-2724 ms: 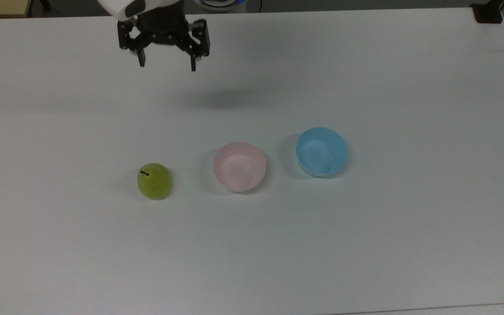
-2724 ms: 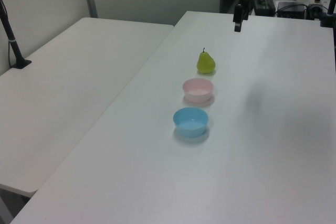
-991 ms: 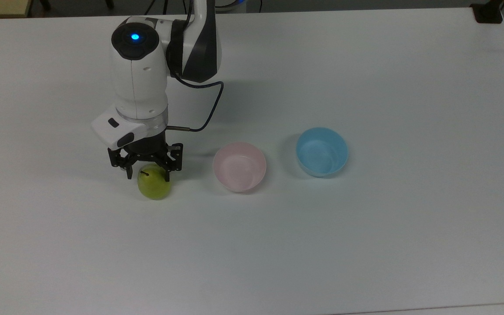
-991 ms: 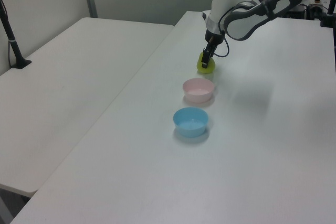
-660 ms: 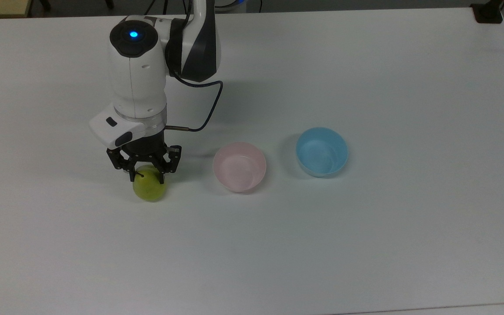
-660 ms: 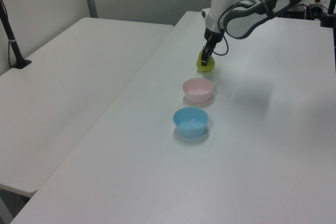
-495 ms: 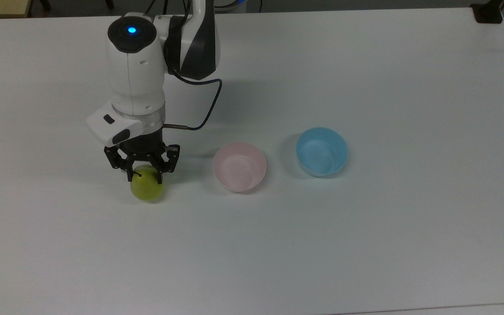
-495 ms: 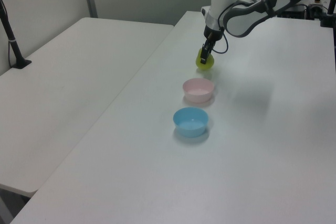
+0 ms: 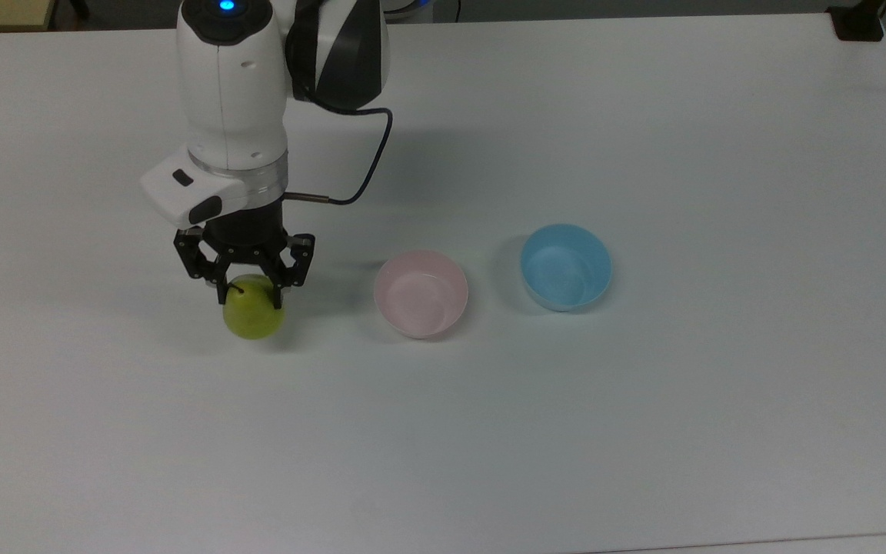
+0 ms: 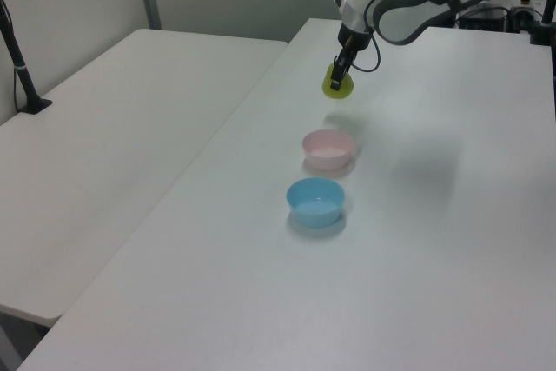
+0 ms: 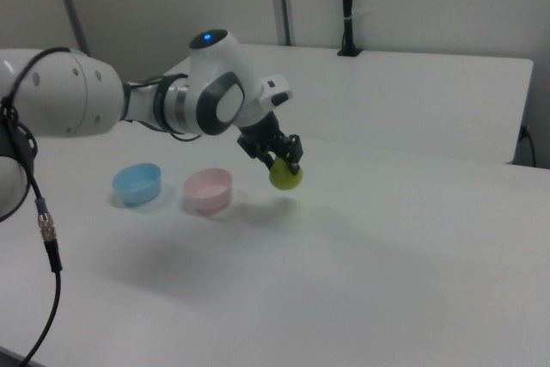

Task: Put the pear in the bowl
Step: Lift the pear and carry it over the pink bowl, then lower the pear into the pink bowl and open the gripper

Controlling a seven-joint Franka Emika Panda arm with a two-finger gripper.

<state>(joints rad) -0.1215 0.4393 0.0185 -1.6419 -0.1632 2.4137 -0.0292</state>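
Observation:
The yellow-green pear (image 9: 253,315) (image 10: 337,85) (image 11: 285,176) hangs clear above the white table (image 9: 643,431), its shadow below it in the right view. My gripper (image 9: 251,291) (image 10: 340,70) (image 11: 284,162) is shut on the pear's top, black fingers on either side of the stem. The pale pink bowl (image 9: 421,293) (image 10: 327,149) (image 11: 209,189) stands empty to the top view's right of the pear, about a bowl's width away.
A light blue bowl (image 9: 566,266) (image 10: 316,202) (image 11: 137,183) stands empty beyond the pink one, further to the top view's right. A black cable (image 9: 358,177) loops off the wrist. A second white table (image 10: 113,128) adjoins in the left view.
My gripper came down over the pear, shut on it, and has lifted it off the table, drifting slightly toward the top view's left. Both bowls stayed put.

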